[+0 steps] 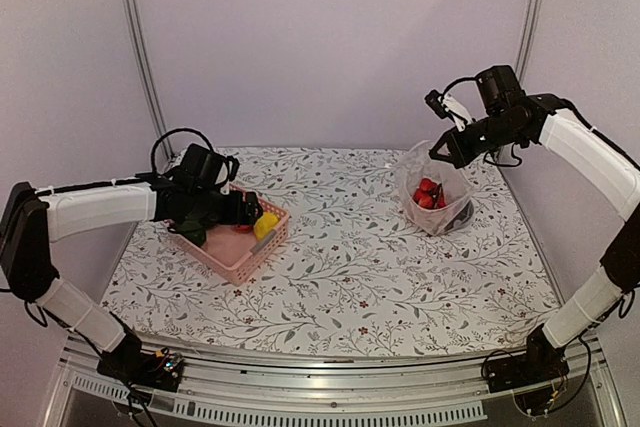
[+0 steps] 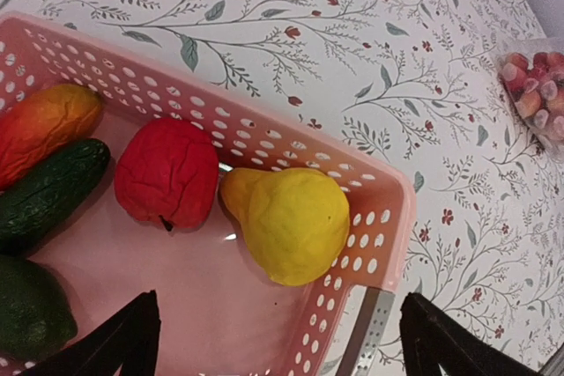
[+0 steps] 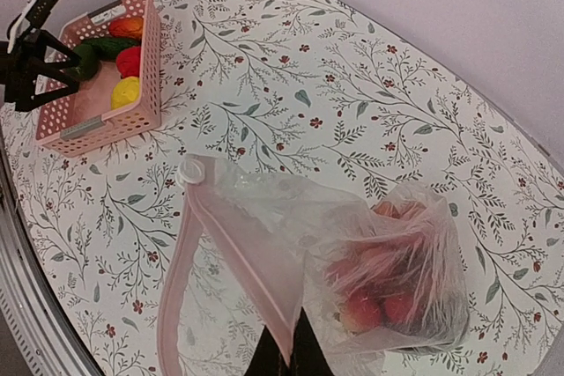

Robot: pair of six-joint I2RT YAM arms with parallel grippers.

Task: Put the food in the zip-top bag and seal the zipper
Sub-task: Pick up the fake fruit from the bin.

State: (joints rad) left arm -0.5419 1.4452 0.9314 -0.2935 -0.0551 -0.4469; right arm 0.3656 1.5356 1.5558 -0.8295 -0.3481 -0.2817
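Though untouched, yellow pear [image 2: 286, 222] just before splayed left gripper [image 2: 278, 297]

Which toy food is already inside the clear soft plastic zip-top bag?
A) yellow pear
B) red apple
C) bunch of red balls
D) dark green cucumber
C: the bunch of red balls shows through the zip-top bag; yellow pear, dark green cucumber and red apple lie in the pink latticed basket.

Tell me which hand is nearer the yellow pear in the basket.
Left. The left hand hovers open close to the yellow pear in the pink basket; the right hand is across the table, shut on the zip-top bag.
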